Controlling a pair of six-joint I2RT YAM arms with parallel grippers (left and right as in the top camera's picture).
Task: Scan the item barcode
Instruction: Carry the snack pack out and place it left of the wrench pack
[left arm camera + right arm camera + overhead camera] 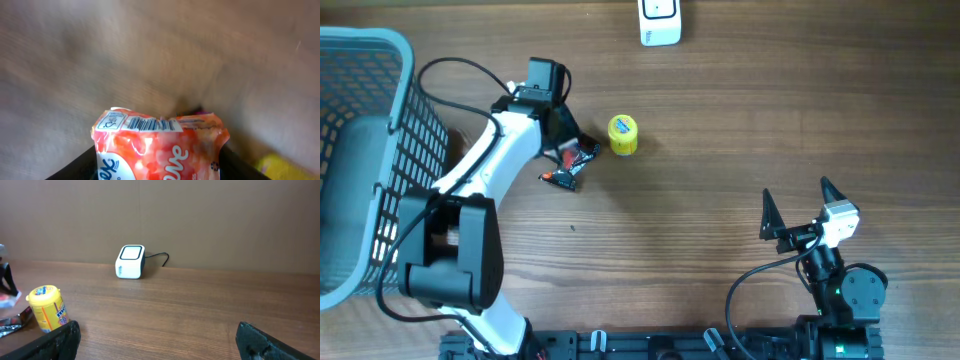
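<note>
The Kleenex pack point(160, 150) sits between the left pincer's point(570, 148) jaws; whether they pinch it I cannot tell. A loose hold could drop it well short of the white scanner point(660, 20). A yellow M&M's tub point(623, 135) crowds the path; the right pincer point(796, 188) is spread wide

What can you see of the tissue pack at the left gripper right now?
The tissue pack is a soft, plastic-wrapped pouch, orange-red with white blotches and white lettering that the frame cuts off. A white strip with a black barcode runs along its crinkled upper edge, facing the left wrist camera. It sits between the dark fingers of the left gripper; whether they clamp it is unclear. Its underside is hidden.
</note>
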